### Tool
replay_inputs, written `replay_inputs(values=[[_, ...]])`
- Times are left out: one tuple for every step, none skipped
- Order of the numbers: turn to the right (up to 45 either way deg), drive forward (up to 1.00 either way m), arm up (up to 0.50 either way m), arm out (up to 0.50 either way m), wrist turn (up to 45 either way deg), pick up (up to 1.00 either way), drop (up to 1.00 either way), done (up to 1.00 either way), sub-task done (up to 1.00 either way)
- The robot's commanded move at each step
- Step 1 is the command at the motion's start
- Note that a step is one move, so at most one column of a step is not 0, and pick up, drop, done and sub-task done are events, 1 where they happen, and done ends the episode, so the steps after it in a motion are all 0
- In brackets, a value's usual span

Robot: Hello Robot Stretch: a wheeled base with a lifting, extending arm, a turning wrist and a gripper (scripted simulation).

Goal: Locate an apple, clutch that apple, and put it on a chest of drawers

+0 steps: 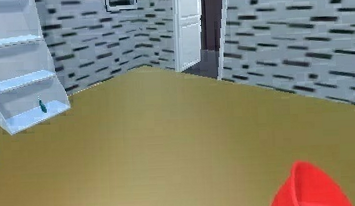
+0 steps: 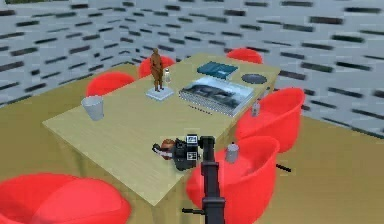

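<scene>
apple maybe at the fingertips – watch the table edge and the clutter

you have the gripper out over the near part of the pale wooden table, at the end of the dark arm. right at its far end lies a small reddish blob on the tabletop. by place and colour it may be the apple, but it is too small to be sure. whether the fingers touch it, stand over it or sit beside it can't be told.

what could go wrong:
- a low or off-line approach could nudge the blob, and a round fruit would roll toward the table's near edge and off.
- a small grey cup stands just right of the arm, so a sideways swing or a turn of the base could knock it over.
- the red chair crowds the arm. pulling back while low may catch its back.
- lifting on a half-seated hold would drop the fruit onto the table or floor.

the claw's state: you cannot tell from here how the fingers are set, nor whether they hold anything, since the blob rests on the table right at them.

in the forward view, the white shelf unit looks like open shelves, not a chest of drawers – judge it no drop-off spot.
</scene>
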Motion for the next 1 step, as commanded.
replay_inputs(values=[[0.0, 0.00, 0.00, 0.00, 0.0, 1.00, 0.00, 0.00, 0.00]])
